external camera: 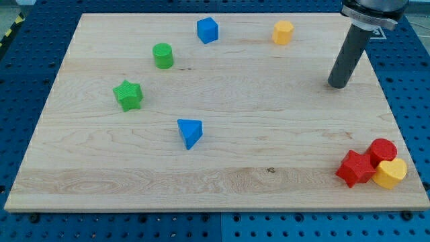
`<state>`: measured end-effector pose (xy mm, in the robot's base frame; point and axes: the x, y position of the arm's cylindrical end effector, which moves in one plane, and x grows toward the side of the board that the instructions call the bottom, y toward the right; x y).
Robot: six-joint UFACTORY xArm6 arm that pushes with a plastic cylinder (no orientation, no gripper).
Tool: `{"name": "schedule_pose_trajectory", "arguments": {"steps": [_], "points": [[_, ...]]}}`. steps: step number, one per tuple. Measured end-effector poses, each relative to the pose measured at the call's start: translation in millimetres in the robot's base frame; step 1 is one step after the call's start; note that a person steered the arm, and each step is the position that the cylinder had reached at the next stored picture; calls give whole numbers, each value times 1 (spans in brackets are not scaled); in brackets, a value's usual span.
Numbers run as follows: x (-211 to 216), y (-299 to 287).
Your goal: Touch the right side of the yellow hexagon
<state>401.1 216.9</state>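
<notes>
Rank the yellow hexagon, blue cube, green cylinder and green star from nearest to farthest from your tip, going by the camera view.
From my tip, at the view's right:
1. Yellow hexagon, up and left of the tip, near the top edge.
2. Blue cube, farther left along the top.
3. Green cylinder, left of centre.
4. Green star, farthest left.

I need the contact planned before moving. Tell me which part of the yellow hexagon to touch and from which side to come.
Touch the yellow hexagon on the upright face toward the view's right, coming in from that side. My tip is already to its right and lower in the view, with bare board between them. The blue cube sits on its left, so a light push from the right probably hits nothing.
</notes>
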Motion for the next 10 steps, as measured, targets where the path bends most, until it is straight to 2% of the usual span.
{"name": "schedule_pose_trajectory", "arguments": {"steps": [1, 3, 4, 8, 10], "points": [[-23, -4], [-43, -4], [-72, -10], [-106, -12], [-137, -38]]}}
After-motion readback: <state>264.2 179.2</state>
